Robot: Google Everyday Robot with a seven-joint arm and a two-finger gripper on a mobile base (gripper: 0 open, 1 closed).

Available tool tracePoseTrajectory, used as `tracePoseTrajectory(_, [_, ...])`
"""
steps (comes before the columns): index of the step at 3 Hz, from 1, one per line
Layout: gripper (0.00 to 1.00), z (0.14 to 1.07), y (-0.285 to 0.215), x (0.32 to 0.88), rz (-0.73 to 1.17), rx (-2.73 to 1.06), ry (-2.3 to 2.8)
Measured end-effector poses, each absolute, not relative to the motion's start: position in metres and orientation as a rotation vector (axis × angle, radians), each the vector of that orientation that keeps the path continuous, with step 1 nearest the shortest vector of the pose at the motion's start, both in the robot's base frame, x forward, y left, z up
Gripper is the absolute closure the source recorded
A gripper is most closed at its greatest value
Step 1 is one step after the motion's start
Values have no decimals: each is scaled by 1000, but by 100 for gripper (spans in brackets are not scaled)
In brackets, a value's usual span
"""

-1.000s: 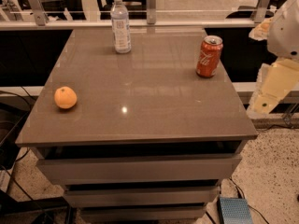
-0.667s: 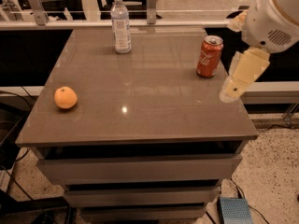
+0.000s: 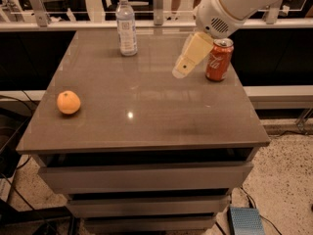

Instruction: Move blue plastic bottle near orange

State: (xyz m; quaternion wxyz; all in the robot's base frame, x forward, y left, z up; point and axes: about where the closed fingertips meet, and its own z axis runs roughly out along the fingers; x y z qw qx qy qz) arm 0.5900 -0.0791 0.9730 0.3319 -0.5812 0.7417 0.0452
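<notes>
The cream, wedge-shaped end effector point(image 3: 180, 72) hangs over the glossy grey table point(image 3: 146, 124); its opening cannot be told. The clear, white-capped bottle point(image 3: 126, 27) stands back-left of it; the round orange point(image 3: 68, 102) lies far left.

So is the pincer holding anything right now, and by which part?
Nothing. The pincer hangs over the table, beside the can, apart from the bottle.

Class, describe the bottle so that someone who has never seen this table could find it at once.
On the grey table, look to the far edge, left of centre: the bottle stands upright there. The gripper hangs to its right, beside the can. The bottle is clear, white-capped and taller than the red can or the orange.
</notes>
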Motion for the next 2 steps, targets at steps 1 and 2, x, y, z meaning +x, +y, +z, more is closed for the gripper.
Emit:
tracePoseTrajectory(1, [0, 973, -79, 590, 118, -1519, 1938])
tracePoseTrajectory(2, [0, 969, -69, 611, 171, -1452, 1915])
